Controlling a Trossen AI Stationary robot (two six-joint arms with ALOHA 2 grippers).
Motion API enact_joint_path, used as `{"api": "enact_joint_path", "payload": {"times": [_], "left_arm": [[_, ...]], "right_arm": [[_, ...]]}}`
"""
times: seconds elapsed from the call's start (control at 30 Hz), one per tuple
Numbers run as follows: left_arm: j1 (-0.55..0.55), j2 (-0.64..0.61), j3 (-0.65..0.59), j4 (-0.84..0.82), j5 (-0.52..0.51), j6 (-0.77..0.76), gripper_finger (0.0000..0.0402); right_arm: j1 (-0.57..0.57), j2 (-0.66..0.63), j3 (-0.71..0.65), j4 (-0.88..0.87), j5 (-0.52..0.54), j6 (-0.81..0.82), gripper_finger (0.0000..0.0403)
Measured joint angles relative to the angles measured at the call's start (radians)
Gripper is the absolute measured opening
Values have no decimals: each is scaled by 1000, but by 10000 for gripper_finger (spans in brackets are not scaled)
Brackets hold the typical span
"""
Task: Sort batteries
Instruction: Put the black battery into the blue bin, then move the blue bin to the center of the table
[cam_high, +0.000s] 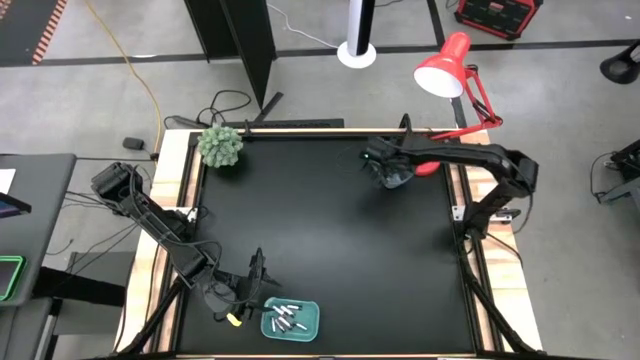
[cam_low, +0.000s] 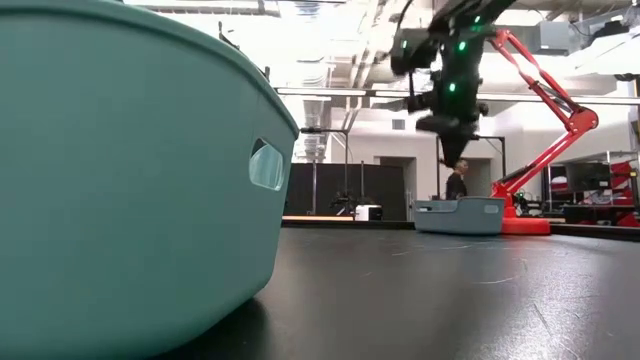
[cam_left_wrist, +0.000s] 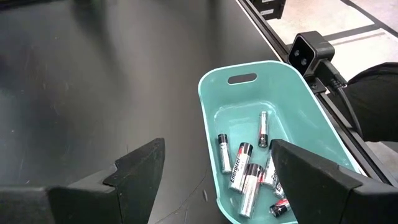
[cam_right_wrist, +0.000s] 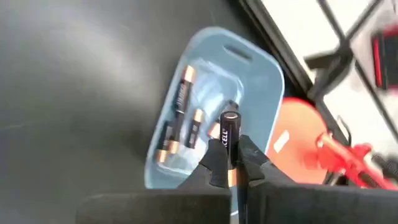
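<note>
Nearest to me, at the desk's (cam_high: 330, 220) front edge, my left gripper (cam_left_wrist: 214, 165) hovers with jaws spread wide and empty, just beside the teal tray (cam_left_wrist: 214, 93). In that tray I see a loose pile of silver-and-black batteries (cam_left_wrist: 244, 171), lying flat against each other toward one end. Across the black desk, at the far right, my right gripper (cam_right_wrist: 231, 155) hangs above the blue tray (cam_right_wrist: 261, 68), fingers pinched on one dark battery (cam_right_wrist: 230, 134) held upright, its cap end showing. Below it in the blue tray lie several dark batteries with copper-coloured ends (cam_right_wrist: 183, 93). Beyond, a red lamp (cam_high: 445, 65) leans at the desk's back corner, and a small green plant (cam_high: 220, 146) sits at the far left.
</note>
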Motion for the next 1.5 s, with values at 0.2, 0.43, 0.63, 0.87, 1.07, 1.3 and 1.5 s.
{"api": "enact_joint_path", "payload": {"times": [0.2,0.43,0.63,0.87,1.07,1.3,1.5], "left_arm": [[0,0,0,0,0,0,292],[0,0,0,-6,0,-4,292],[0,0,0,-16,0,-4,292],[0,0,0,-21,0,-1,292],[0,0,0,-21,0,-4,292],[0,0,0,-21,0,-8,292],[0,0,0,-27,0,-8,292]], "right_arm": [[-53,107,0,14,19,9,60],[-58,150,0,115,18,-39,178],[-70,132,0,167,-65,-57,211],[-86,182,0,192,-185,-52,194],[-107,251,0,212,-192,-52,178],[-117,291,0,221,-203,-79,113],[-78,291,0,232,-234,-121,23]]}}
